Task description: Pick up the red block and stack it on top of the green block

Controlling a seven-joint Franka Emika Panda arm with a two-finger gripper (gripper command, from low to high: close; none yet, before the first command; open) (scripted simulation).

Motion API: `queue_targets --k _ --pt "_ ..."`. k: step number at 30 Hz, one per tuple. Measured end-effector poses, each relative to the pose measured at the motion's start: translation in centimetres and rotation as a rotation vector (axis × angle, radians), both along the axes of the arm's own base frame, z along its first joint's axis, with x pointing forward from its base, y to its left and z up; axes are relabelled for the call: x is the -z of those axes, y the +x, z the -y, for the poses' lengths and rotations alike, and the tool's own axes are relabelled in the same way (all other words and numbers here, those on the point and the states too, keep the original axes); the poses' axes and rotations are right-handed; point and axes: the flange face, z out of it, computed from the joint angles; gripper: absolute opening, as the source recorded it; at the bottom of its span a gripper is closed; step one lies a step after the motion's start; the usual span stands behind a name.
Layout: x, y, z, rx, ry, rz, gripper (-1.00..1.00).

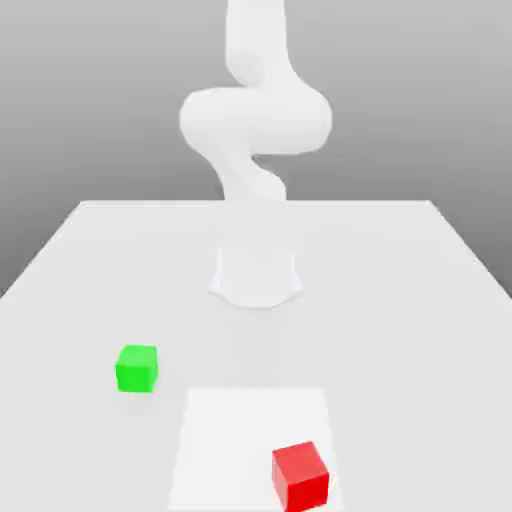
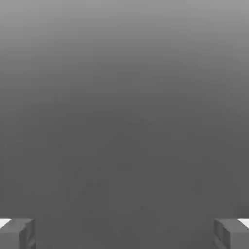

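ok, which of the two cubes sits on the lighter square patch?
The red block, at the patch's corner on the exterior view's right. The green block sits off the patch, on the bare table.

Smooth white rounded arm [image 1: 255, 120], flared white base [image 1: 256, 278], 2 grey square-tipped fingers [image 2: 17, 233]

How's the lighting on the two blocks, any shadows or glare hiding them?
Exterior view: even, soft light; red block and green block show darker front faces, no glare, on the white table. Hand view: plain grey gradient behind the open end effector, fingertips unobscured.
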Motion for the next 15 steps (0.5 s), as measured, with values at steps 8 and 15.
queue_targets --k 8,15 --pt "13.7 8.3 -1.5 -0.089 -0.035 -0.233 0.0" --pt "26.9 11.6 -3.0 -0.167 -0.067 -0.431 0.0"
